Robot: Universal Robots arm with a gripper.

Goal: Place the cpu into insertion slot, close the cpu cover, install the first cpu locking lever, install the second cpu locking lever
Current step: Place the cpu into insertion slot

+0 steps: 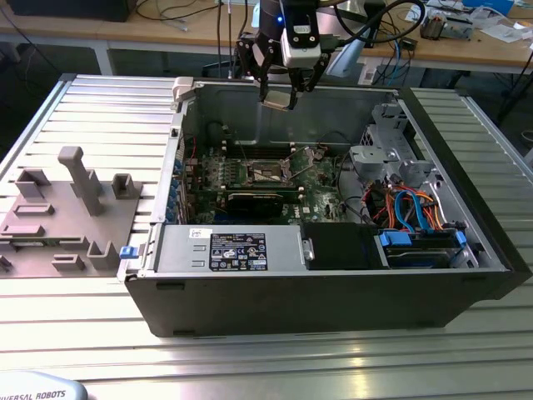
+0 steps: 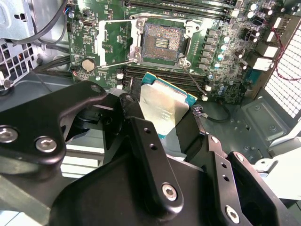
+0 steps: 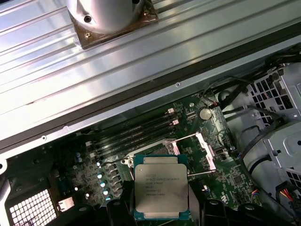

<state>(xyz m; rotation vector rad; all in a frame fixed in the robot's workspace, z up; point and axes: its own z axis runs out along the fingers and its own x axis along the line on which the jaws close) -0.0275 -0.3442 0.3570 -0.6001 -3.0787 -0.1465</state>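
Within the gripper (image 1: 278,97), clamped by its edges, hangs the cpu (image 3: 161,192), well above the exposed insertion slot (image 2: 162,43). Placement step in hand; seating likely calls for square alignment over the socket.

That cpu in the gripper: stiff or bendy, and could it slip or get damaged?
The cpu looks like a thin plate with a metal top, so probably stiff and light. The gripper pinches it only by two edges, so it might slip or tilt if bumped. Its thin green rim could chip on the insertion slot.
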